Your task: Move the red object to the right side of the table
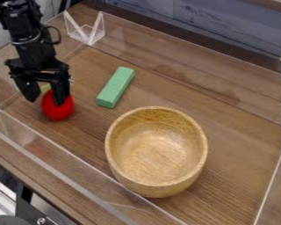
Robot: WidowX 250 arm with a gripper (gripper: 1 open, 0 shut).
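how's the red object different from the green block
The red object is small and rounded; the green block is longer and flat-sided. The red object sits under the open gripper, its fingers on either side of it, while the green block lies free with the wooden bowl near it. The red object is at the table's left edge; the green block lies closer to the middle. Both rest on the table.

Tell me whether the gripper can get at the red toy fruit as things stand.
Probably yes. The gripper hangs open right over the red toy fruit, fingers either side of its top. The green block and wooden bowl sit apart, leaving the way free.
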